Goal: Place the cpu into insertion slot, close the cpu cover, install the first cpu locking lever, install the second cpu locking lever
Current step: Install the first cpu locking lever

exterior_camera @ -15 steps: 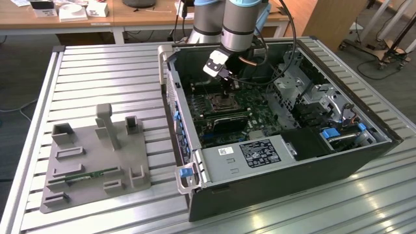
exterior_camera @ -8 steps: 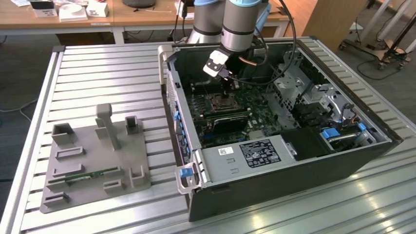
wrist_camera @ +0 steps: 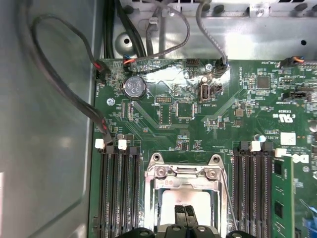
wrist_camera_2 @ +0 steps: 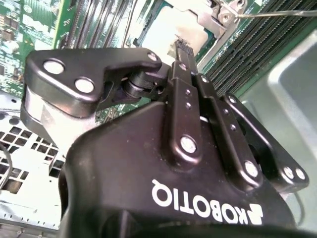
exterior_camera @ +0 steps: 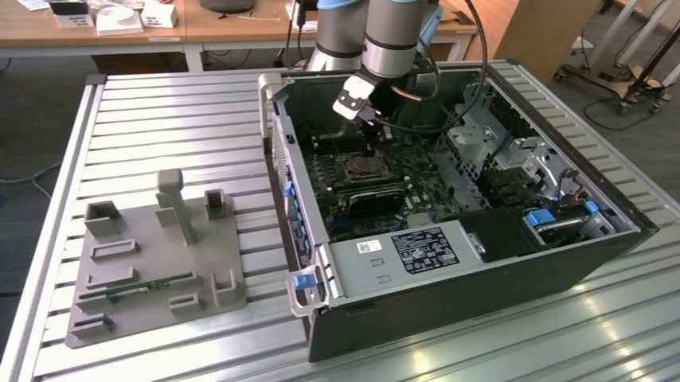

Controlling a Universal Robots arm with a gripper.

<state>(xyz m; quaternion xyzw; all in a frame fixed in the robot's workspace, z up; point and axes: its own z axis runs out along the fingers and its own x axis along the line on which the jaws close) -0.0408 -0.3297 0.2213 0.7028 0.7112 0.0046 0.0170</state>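
Your gripper [wrist_camera: 185,218] hangs right over the insertion slot [exterior_camera: 361,165]. Its jaws are pressed together with nothing visible between them, and the tips are just above the cpu [wrist_camera: 204,202]. The chip lies in the socket, and the cpu cover [wrist_camera: 184,182] looks to be down around it, its window framing the bright top. A thin locking lever [wrist_camera_2: 277,14] sticks out beside the frame; I judge it unlatched.

The risk lies in the push. If the closed tips land on the bare metal top instead of the lever, they could load the chip unevenly and harm the contacts beneath. A slip off the thin wire could drive them into the memory slots [wrist_camera: 119,188] just beside the socket. If the cover sits slightly proud, forcing the lever could bend it.
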